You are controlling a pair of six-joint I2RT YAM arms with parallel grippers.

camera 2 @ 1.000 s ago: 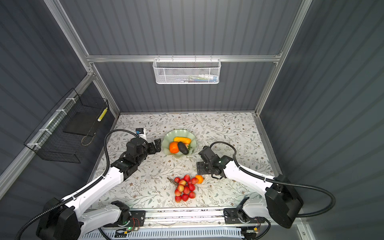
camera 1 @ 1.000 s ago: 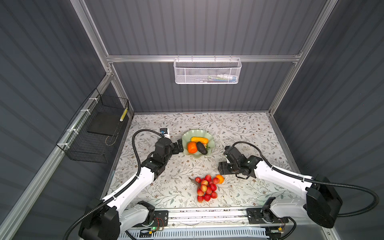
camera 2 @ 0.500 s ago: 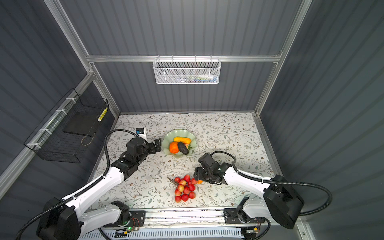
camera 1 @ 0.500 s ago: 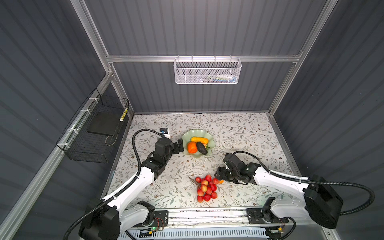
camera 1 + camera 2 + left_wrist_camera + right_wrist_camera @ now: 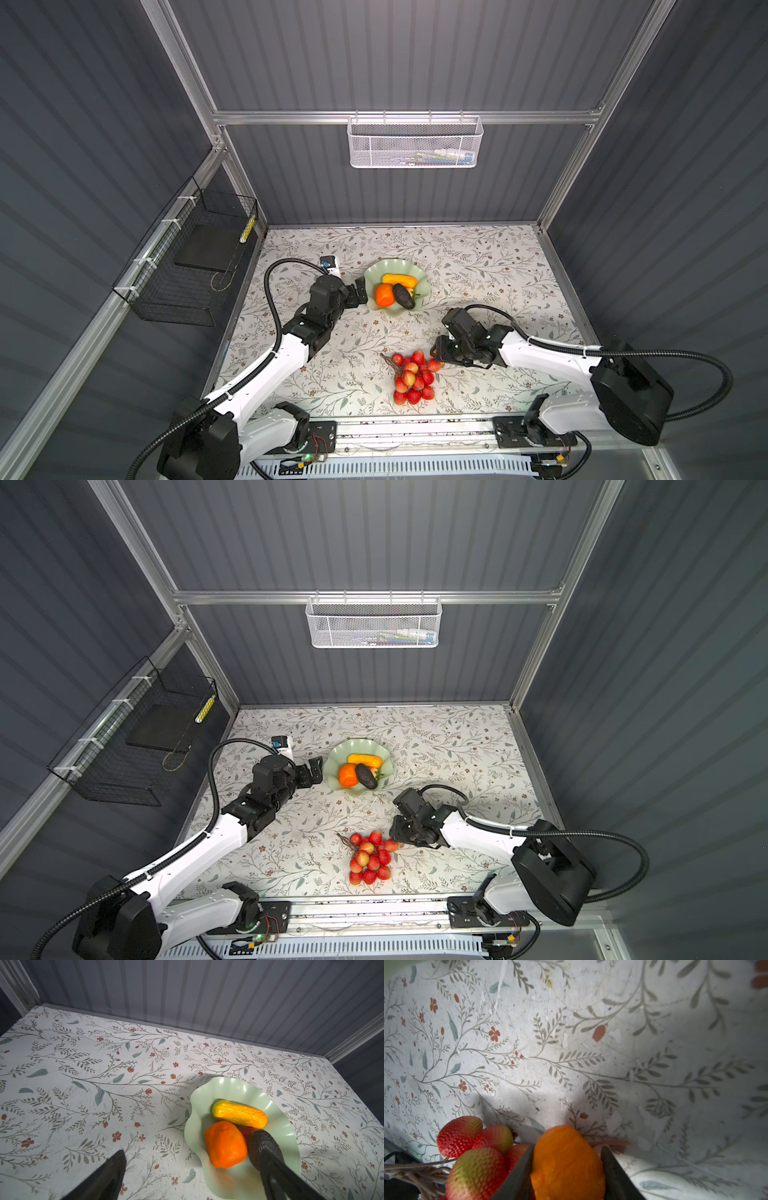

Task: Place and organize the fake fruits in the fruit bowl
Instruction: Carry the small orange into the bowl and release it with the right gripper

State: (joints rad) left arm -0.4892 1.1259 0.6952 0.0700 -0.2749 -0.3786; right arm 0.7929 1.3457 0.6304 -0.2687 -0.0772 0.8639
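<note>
Beside the berry bunch [image 5: 413, 376], our right gripper [image 5: 568, 1148] pinched the smaller orange [image 5: 566, 1165], jaws pressed against its sides. We judged a straight lift best, clearing the berries, before swinging to the fruit bowl [image 5: 392, 266], where our left gripper [image 5: 358, 293] hovered wide open, empty.

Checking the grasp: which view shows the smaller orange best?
Right wrist view: the smaller orange sits close-up inside the right gripper. Both top views show only a sliver; left wrist view, nothing.
</note>
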